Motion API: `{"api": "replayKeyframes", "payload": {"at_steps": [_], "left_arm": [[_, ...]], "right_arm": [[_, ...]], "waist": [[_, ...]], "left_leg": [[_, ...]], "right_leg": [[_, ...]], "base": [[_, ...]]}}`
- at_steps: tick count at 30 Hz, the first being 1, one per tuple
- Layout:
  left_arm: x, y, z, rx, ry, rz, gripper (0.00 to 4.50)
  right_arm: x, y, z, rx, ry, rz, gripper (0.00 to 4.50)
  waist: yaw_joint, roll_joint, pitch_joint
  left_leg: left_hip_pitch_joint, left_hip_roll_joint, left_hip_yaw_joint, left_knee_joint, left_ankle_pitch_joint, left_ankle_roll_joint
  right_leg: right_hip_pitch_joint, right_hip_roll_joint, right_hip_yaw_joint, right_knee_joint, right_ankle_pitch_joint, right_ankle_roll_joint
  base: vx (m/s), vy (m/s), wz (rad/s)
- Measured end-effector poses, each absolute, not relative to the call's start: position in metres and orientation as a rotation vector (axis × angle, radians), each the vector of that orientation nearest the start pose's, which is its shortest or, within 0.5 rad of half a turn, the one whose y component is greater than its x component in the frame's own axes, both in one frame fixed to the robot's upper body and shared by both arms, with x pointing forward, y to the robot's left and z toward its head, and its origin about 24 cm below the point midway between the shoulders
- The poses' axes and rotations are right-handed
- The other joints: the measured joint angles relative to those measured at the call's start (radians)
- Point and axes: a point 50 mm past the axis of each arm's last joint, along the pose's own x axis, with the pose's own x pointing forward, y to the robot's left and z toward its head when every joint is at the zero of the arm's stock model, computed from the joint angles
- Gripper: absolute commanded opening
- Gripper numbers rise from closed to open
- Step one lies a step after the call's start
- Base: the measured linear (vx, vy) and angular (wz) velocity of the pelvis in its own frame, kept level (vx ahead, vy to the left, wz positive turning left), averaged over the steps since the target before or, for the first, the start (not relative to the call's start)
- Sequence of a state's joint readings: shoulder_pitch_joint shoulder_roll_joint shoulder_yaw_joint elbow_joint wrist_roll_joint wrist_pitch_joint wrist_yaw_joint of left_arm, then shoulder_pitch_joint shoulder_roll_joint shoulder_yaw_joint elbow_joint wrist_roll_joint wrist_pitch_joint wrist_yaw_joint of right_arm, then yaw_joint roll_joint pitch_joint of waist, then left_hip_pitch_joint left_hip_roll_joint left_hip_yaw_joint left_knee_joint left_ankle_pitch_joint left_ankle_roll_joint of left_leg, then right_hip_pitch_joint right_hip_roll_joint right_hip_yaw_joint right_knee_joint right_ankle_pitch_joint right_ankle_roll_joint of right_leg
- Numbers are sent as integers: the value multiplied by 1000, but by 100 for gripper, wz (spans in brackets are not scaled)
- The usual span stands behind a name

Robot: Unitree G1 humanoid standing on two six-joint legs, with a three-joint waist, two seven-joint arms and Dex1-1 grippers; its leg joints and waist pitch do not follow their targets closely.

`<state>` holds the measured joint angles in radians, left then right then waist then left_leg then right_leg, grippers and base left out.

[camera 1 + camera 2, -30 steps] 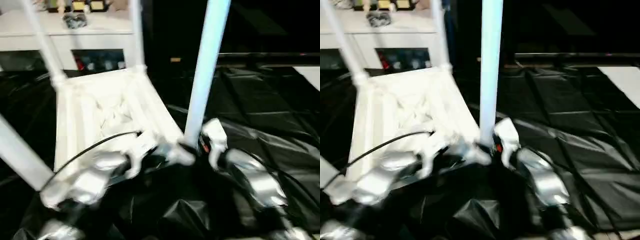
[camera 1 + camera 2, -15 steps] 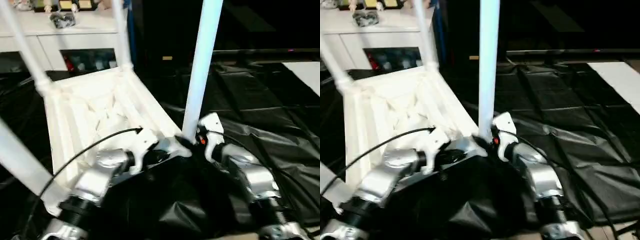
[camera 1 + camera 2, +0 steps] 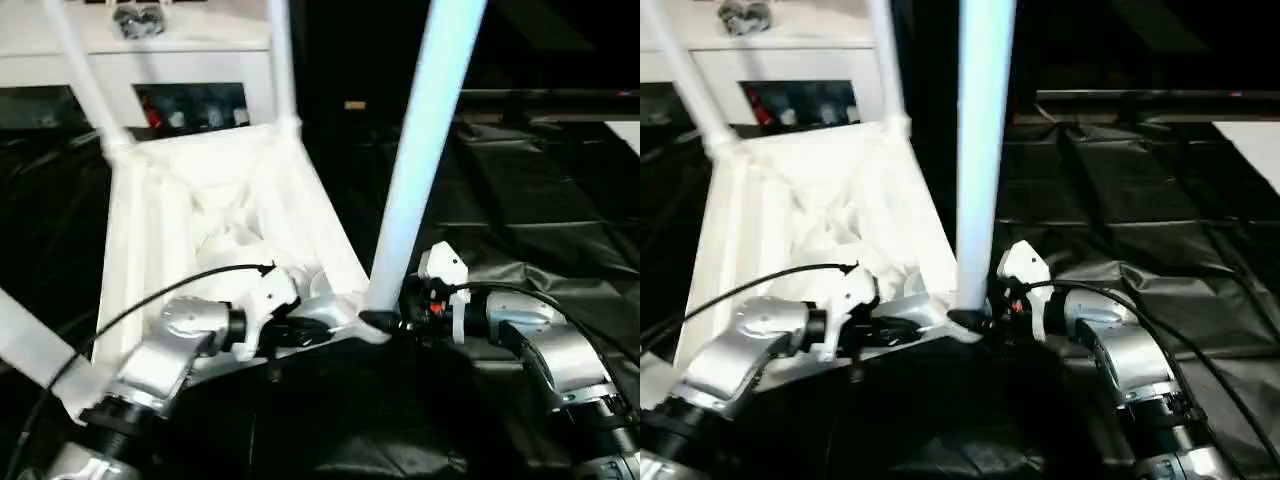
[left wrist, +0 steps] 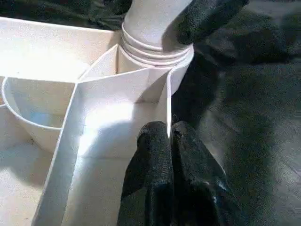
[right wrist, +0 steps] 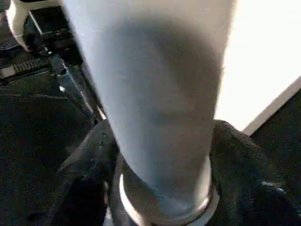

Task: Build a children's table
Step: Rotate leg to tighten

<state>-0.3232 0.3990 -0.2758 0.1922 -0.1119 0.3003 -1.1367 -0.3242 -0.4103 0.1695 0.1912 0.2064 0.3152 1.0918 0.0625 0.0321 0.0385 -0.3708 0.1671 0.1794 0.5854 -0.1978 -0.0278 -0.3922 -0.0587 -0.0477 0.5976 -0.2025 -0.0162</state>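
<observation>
Black sheeting [image 3: 520, 200] covers the floor under the upturned tabletop [image 3: 200, 200]. My right gripper [image 3: 980, 322] is clamped around the base of the near leg [image 3: 420, 150] where it enters its corner socket; my left gripper [image 4: 170, 141] pinches the tabletop's rim beside it. Since a second ago my right forearm has swung sideways (the camera shifted too). Behind stands a white cabinet [image 3: 170, 60].

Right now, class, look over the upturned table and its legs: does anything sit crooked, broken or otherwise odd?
Nothing stands out. The tabletop lies underside up on the black sheet, legs rising from its corner sockets. The near leg sits in its socket, right gripper around its base.
</observation>
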Motion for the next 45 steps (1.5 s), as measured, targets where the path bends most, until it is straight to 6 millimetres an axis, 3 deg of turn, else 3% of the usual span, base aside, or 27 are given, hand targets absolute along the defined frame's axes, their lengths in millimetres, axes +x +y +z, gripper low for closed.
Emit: {"api": "replayKeyframes", "payload": {"at_steps": [7,20,26,28,33,40,42,45], "left_arm": [[266,132,41,221,451,-1337,0],[266,132,40,218,449,-1335,0],[271,127,38,204,443,-1229,0],[277,123,35,200,442,-1131,0],[282,110,32,174,442,-996,0],[284,93,31,164,442,-871,0],[283,91,31,163,441,-867,0],[282,91,31,163,438,-867,0]], "right_arm": [[275,-148,55,-115,364,1235,223],[272,-144,54,-116,357,1244,211],[279,-135,46,-78,319,1090,208],[289,-124,41,-46,307,941,206],[302,-107,35,-6,309,728,202],[314,-94,34,-10,326,572,202],[314,-94,34,-11,324,571,257],[313,-93,34,2,319,582,273]], "waist": [[-2,-1,2],[-2,-1,1],[-10,-3,0],[-31,-6,0],[-58,-6,0],[-78,-6,0],[-80,-6,0],[-82,-5,0]], "left_leg": [[6,4,11,4,-3,-7],[5,5,14,6,-3,-6],[13,5,15,6,-3,-7],[20,5,14,6,-2,-8],[21,1,-1,5,-3,-8],[21,-2,-7,5,-3,-8],[21,-3,-7,5,-3,-8],[21,-3,-7,5,-3,-8]], "right_leg": [[7,-1,4,0,0,1],[7,-1,4,1,1,1],[12,-1,5,3,1,1],[14,-1,5,3,-3,7],[14,-2,-2,-9,-4,9],[13,-3,-4,-24,-4,9],[12,-3,-4,-27,-4,9],[11,-3,-4,-28,-4,9]], "base": [[0,0,0],[0,0,0],[0,0,0],[0,0,0],[-23,9,-10],[0,0,0],[0,0,0],[0,0,0]]}}
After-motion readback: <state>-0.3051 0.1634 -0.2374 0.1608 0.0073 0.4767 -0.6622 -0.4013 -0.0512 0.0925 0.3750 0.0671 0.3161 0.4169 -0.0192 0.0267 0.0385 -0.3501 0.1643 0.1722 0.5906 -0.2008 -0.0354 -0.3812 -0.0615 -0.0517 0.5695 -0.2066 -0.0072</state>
